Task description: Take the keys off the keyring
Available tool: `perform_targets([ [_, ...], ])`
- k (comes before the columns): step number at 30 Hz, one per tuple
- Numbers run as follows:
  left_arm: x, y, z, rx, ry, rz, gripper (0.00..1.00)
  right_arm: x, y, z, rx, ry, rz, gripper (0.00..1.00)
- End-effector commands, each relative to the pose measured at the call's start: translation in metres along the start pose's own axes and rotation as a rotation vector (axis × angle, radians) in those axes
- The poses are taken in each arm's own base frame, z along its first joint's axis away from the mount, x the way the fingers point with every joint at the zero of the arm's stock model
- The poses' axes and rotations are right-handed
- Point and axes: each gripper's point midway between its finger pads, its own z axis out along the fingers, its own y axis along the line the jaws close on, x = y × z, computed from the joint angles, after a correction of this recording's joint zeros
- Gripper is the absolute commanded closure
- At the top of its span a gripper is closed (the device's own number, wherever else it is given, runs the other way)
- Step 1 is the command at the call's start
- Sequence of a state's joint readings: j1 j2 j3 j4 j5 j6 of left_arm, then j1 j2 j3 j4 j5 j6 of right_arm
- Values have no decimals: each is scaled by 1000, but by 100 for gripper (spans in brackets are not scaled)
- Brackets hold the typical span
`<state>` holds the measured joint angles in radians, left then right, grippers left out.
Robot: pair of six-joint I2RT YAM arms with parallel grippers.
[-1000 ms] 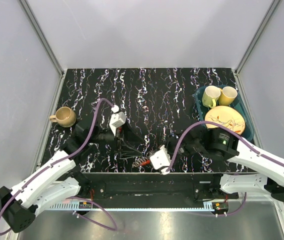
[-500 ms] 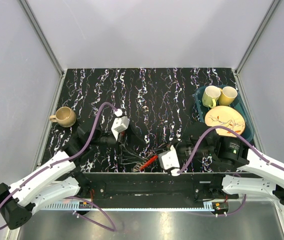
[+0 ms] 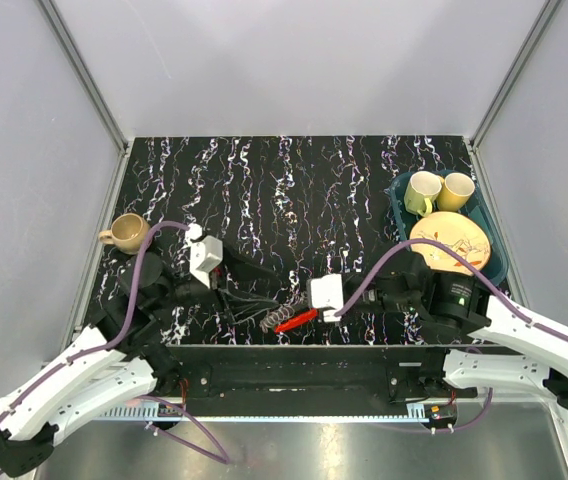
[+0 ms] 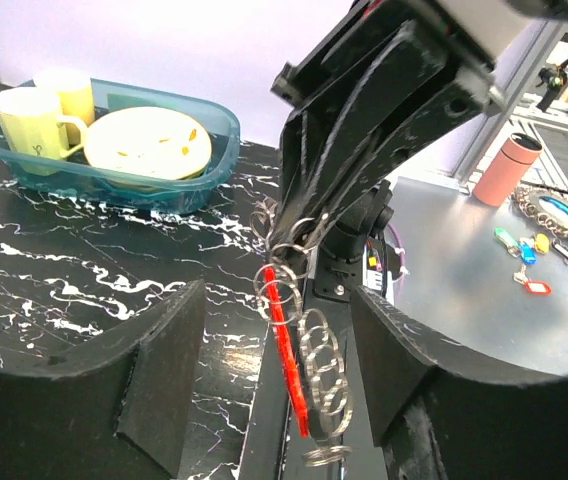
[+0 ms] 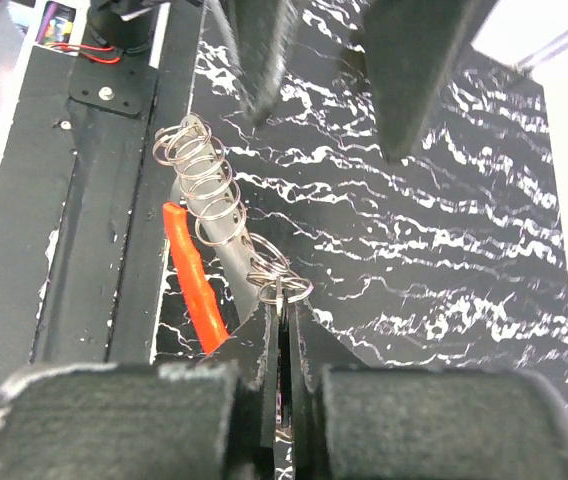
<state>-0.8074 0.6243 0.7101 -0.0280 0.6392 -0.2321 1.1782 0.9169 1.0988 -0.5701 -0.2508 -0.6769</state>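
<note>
The keys [image 5: 216, 228] are a flat grey piece bunched with a chain of thin metal rings [image 5: 200, 163] and a bright red elongated piece [image 5: 193, 285]. They are held in the air above the table's front edge. My right gripper [image 5: 282, 305] is shut on a small ring of the keyring [image 5: 286, 290] at the bunch's end. In the top view the bunch [image 3: 274, 322] lies just left of my right gripper [image 3: 309, 312]. My left gripper [image 3: 262, 289] is open. In the left wrist view the rings [image 4: 322, 355] and the red piece [image 4: 288, 350] lie between my left gripper's [image 4: 279, 305] spread fingers [image 4: 169, 370], untouched.
A blue tub [image 3: 398, 192] with two yellow mugs and a plate stands at the back right; it also shows in the left wrist view [image 4: 226, 120]. A tan mug [image 3: 129, 232] stands at the left edge. The black front rail [image 3: 294, 362] runs just below the bunch.
My left arm has moved up a little. My right gripper has shifted a little, and the red piece now shows stretched out to its left.
</note>
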Motion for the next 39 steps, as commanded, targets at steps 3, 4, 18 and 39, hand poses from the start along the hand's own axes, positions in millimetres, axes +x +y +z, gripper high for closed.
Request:
perform_targets([
  [3,-14,1,-5,-61,-62,25,42,-1,-26,5,155,43,213,100],
  [4,-13,1,-5,-63,-61,23,43,2,-26,8,156,58,228,100],
  [18,11,4,5,-62,-5,60,47,3,-22,9,195,24,381,100],
  [39,42,24,-4,-213,-60,3,51,12,13,4,233,172,1135,100],
])
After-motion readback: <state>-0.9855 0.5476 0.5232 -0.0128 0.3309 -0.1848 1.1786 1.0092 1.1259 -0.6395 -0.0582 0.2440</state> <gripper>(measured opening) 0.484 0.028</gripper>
